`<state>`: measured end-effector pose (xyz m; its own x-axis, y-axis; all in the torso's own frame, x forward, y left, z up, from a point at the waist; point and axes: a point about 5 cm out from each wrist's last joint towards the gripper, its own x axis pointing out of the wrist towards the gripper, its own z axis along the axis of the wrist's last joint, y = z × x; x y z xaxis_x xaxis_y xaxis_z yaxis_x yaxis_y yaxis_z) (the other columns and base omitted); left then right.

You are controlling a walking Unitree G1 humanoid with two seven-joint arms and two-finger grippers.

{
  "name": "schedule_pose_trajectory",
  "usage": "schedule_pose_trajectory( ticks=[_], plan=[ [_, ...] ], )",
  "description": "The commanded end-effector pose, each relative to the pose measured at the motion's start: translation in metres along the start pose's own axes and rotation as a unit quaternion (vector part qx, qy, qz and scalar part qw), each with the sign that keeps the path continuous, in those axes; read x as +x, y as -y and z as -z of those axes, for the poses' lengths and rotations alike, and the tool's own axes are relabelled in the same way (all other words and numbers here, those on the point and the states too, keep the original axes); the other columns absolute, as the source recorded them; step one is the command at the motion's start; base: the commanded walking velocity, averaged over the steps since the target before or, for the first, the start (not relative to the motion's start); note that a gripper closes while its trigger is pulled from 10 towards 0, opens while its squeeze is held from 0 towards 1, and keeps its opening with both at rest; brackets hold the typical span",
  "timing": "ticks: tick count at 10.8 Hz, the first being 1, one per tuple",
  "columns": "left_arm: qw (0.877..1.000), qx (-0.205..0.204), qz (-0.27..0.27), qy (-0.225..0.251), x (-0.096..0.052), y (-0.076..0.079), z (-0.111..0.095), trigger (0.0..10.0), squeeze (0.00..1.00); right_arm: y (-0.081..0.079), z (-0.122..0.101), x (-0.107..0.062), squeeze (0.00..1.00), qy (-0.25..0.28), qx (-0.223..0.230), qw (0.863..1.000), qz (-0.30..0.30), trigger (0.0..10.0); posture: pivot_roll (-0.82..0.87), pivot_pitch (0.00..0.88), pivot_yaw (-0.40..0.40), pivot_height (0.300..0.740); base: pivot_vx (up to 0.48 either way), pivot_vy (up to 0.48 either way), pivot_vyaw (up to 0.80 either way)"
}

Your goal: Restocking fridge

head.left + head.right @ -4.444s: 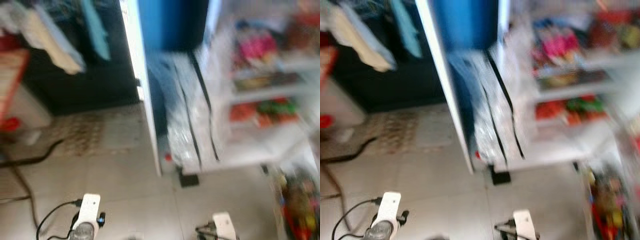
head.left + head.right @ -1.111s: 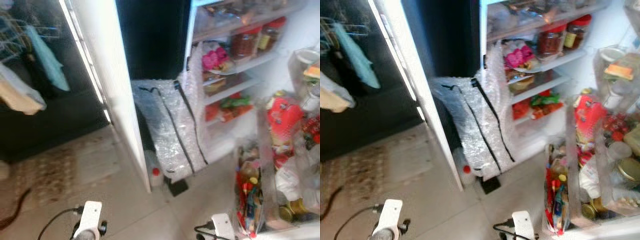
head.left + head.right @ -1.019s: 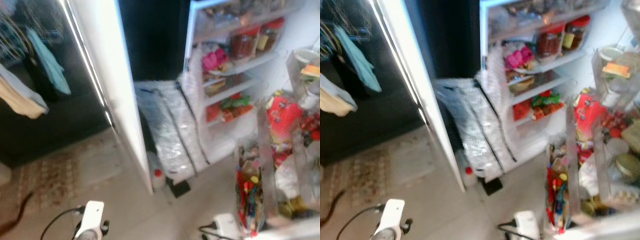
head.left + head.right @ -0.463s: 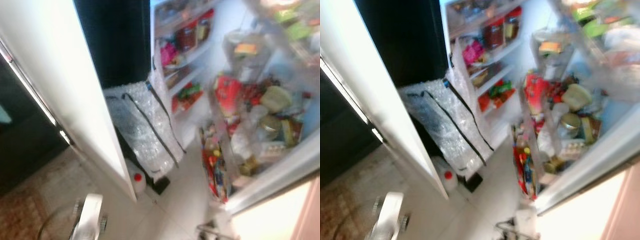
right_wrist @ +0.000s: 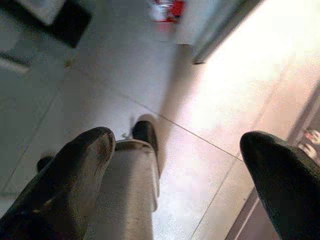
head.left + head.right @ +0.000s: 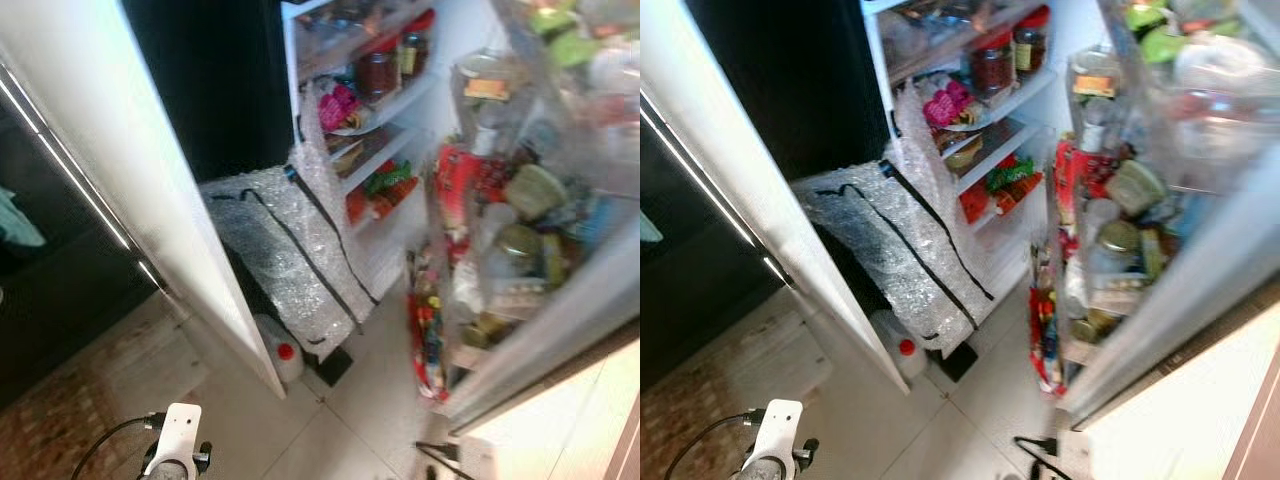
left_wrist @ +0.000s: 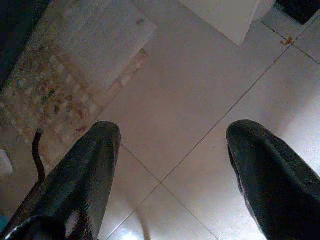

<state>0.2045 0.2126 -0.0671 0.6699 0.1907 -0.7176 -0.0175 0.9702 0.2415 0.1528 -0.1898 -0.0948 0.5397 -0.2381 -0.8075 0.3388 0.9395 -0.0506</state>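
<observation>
The door shelves (image 6: 520,230) are blurred, and bubble wrap (image 6: 902,250) hides the fridge's (image 6: 1035,95) lower compartment.

A: Down at the frame's lower edge there's the left arm's white rounded-rectangle wrist housing (image 6: 177,432), a small dark knob on its side, silver-grey metal below it.

B: And a thin black cable (image 6: 108,440) looping off that housing.

A: Wrist camera now: the left gripper (image 7: 172,165) has two long black fingers (image 7: 85,185), glossy, rounded at the tips, thickening toward the base.

B: The right gripper (image 5: 187,165) is the same build, its black fingertips (image 5: 85,160) blunt and slightly scuffed, with a dull sheen.

A: Below them, a person's greyish trouser leg (image 5: 131,195), with the toe of a black shoe sticking out.
</observation>
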Motion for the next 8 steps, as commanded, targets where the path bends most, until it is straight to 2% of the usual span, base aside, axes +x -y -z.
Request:
schedule_pose_trajectory(
  ticks=[1, 4, 6, 8],
  plan=[
    [1.000, 0.015, 0.002, -0.017, -0.0018, -0.0009, 0.0091, 10.0, 0.00, 0.0016, 0.0068, -0.0023, 0.00, -0.004, 0.031, 0.999, 0.029, 10.0, -0.04, 0.130, 0.066, 0.740, 0.000, 0.000, 0.00],
    [1.000, 0.016, 0.002, -0.016, -0.0019, -0.0012, 0.0094, 10.0, 0.00, 0.0061, 0.0129, -0.0060, 0.00, -0.010, 0.088, 0.988, 0.127, 10.0, -0.04, 0.122, 0.065, 0.740, 0.000, 0.000, 0.00],
    [1.000, 0.017, -0.001, -0.013, -0.0017, -0.0034, 0.0085, 10.0, 0.00, 0.0072, 0.0120, -0.0087, 0.00, 0.011, 0.119, 0.979, 0.166, 10.0, -0.04, 0.112, 0.067, 0.740, 0.000, 0.000, 0.00],
    [1.000, 0.017, -0.001, -0.011, -0.0014, -0.0024, 0.0072, 10.0, 0.00, 0.0079, 0.0090, -0.0104, 0.00, 0.036, 0.127, 0.974, 0.181, 10.0, -0.04, 0.108, 0.066, 0.740, 0.000, 0.000, 0.00]
  ],
)
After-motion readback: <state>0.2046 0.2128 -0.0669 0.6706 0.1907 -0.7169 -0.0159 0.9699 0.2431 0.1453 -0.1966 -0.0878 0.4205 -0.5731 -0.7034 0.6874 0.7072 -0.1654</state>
